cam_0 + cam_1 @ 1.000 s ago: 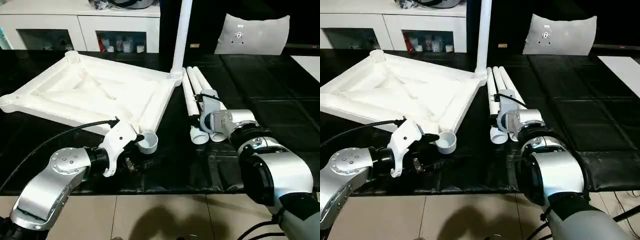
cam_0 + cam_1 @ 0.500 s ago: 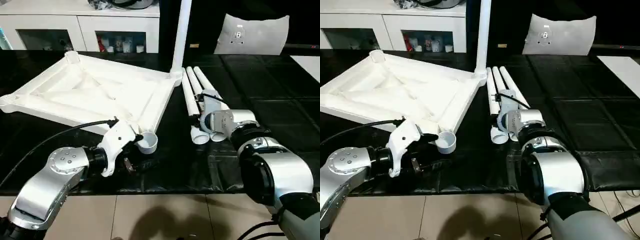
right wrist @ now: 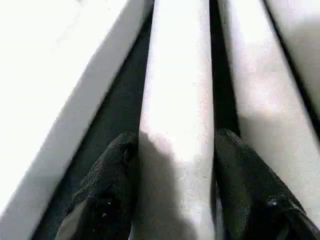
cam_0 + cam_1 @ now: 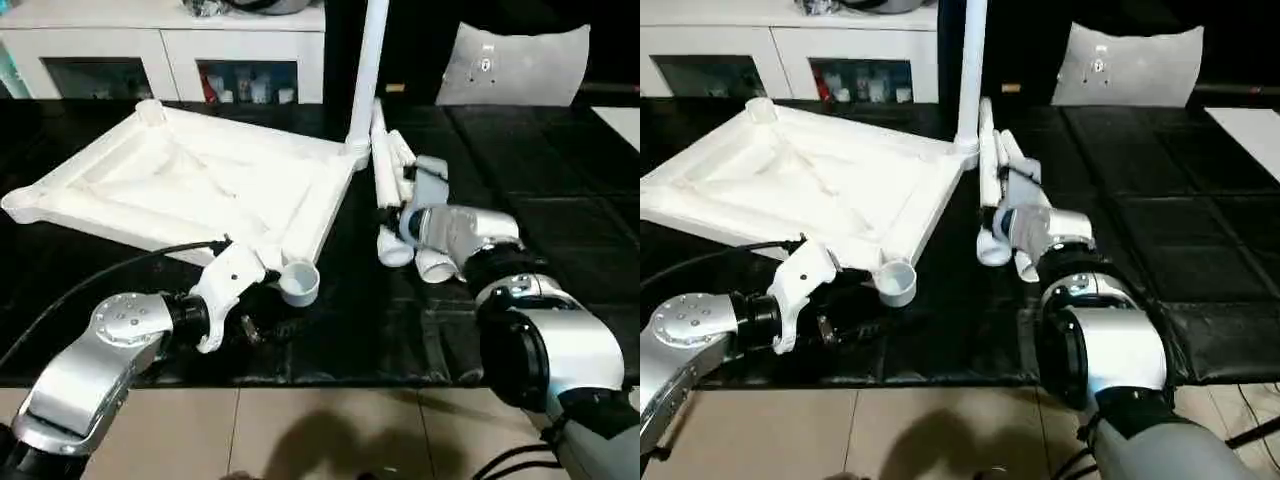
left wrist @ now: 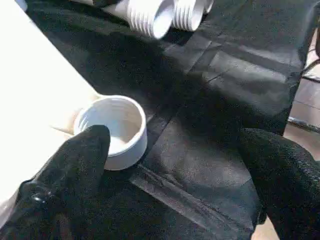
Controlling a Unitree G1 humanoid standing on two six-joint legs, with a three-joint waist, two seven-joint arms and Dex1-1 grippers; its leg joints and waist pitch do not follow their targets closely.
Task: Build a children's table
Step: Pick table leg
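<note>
The children's table top [image 4: 190, 185] lies ribbed side up on the black mat [image 4: 560, 230], 1 leg [image 4: 366, 60] already upright in its far corner socket. The right gripper [image 3: 172, 185] clamps a 2nd leg [image 3: 177, 100] among 3 loose ones. The left gripper [image 5: 175, 165], jaws wide and empty, flanks the near socket [image 5: 112, 131]. 3 legs remain unfitted.

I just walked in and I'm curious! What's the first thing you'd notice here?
A big white table top lies upside down on the black mat, with one leg already standing up at its far corner. Beside it, the right gripper clasps one of the loose legs.
</note>
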